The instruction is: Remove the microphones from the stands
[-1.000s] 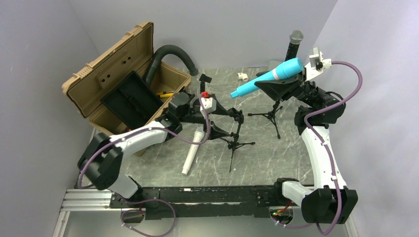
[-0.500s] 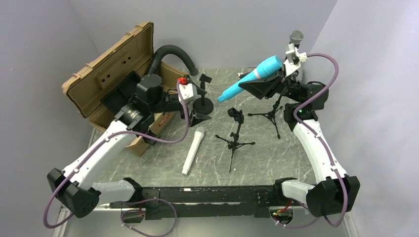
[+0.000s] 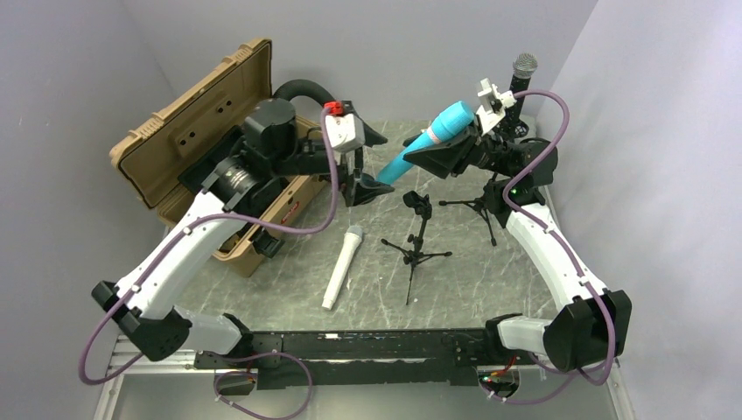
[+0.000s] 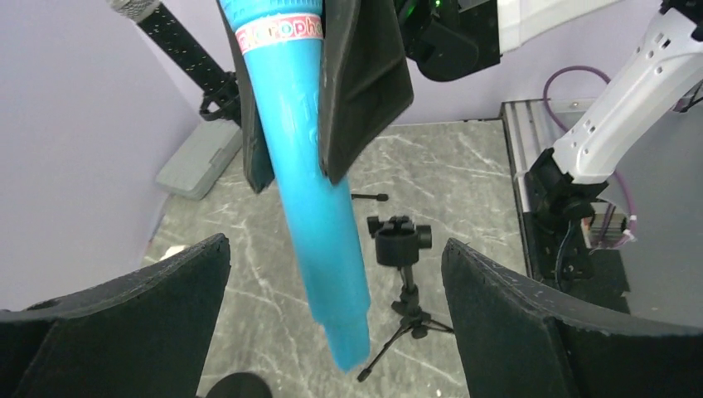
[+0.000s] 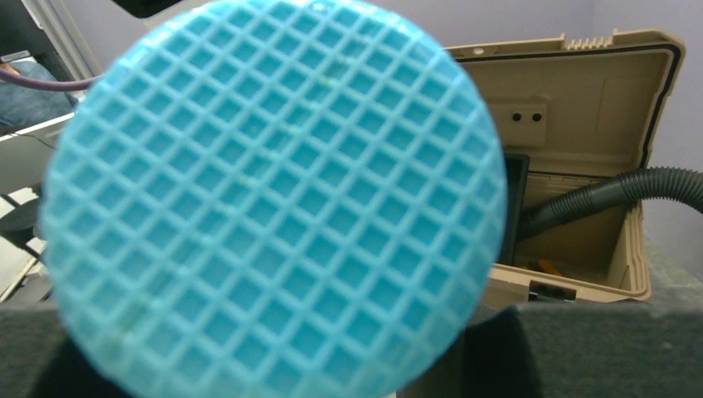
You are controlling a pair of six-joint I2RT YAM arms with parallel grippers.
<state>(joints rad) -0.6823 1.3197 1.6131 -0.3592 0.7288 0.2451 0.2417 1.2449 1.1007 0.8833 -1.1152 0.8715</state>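
Holding the blue microphone in the air above the rear of the tabletop, clear of every stand, head tilted up to the right and tail pointing down to the left. Gripping it mid-body with the right end effector, both fingers clamping the barrel. Travelling leftward over the last second, away from the right rear corner and toward the centre. Rising meanwhile with the left end effector, away from the central tripod stand and up to the microphone's tail, jaws standing fully apart, holding nothing, one finger on each side of the tail and apart from it in the left wrist view. Judging from this: removal already done, with a hand-over or a put-down probably being set up. Leaving the clip of the central tripod stand empty. Leaving the white microphone lying flat on the tabletop just left of that stand, in the same spot as a second ago. Leaving the black microphone standing at the right rear, above a second tripod stand; whether mounted on it, not possible to tell. Keeping the tan case open at the left rear, lid leaning back, containing a black insert, a small yellow item and one end of a black corrugated hose.
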